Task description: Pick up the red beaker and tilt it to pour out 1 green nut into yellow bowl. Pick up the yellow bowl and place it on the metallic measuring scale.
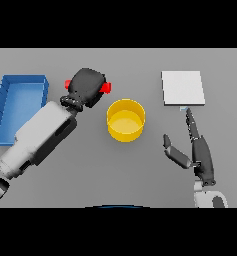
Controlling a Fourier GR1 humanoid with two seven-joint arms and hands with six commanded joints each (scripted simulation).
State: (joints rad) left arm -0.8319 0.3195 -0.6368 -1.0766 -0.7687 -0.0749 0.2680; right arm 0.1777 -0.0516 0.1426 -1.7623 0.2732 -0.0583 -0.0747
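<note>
Left of yellow bowl (125,120), left hand (86,86) gripping red beaker (106,88)

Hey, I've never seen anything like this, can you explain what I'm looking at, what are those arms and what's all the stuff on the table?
This is one picture, taken from a humanoid robot's head, looking down at the grey table in front of it. The two white and grey arms are its own, and each ends in a dark hand.

The left hand is curled around a red beaker; only small red bits show at either side of the hand, so what is inside it cannot be seen. The right hand holds nothing. It hangs over the table with fingers straight, near a flat metallic scale.

Between the hands stands a yellow bowl, which looks empty. At the far left is a blue tray.

The robot seems about to pour from the beaker into the bowl.
</note>
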